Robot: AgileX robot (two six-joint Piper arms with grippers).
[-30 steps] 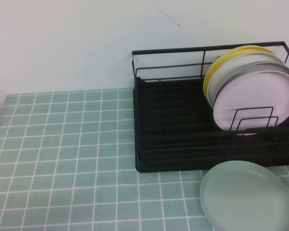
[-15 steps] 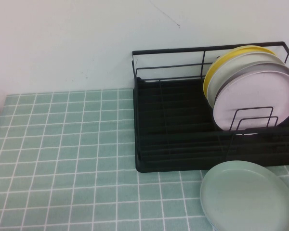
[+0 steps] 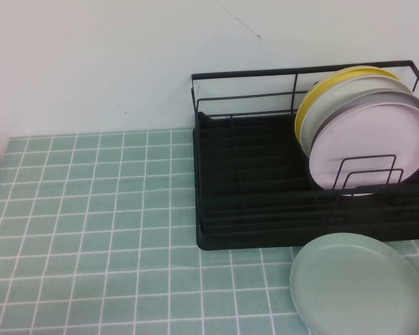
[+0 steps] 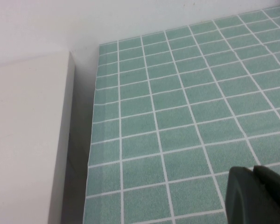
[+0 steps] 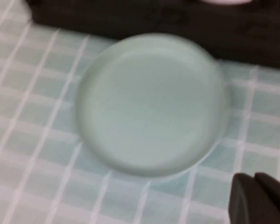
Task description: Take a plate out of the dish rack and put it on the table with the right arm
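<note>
Lying flat on the pale green tile-pattern tablecloth, at the near right corner of the scene: round, matte, pale mint-green plate with a shallow raised rim, face up, just in front of the rack and right up against it. Seen whole from the right wrist camera too, with nothing on it.

Right gripper: only a dark corner showing in its own wrist view, above the cloth on the near side of the mint plate, clear of its rim; holding nothing visible, fingers too little in view to tell whether spread or together. Out of sight from the high camera.

Left gripper: likewise just a dark edge in its wrist view, over bare cloth near the table's left border, beside a pale flat panel; finger state impossible to tell.

Farther back on the right: rectangular black wire dish rack with slotted tray base. Leaning upright at its right end, front to back: pink plate, grey plate, white plate, yellow plate.

Farthest: plain white wall.
</note>
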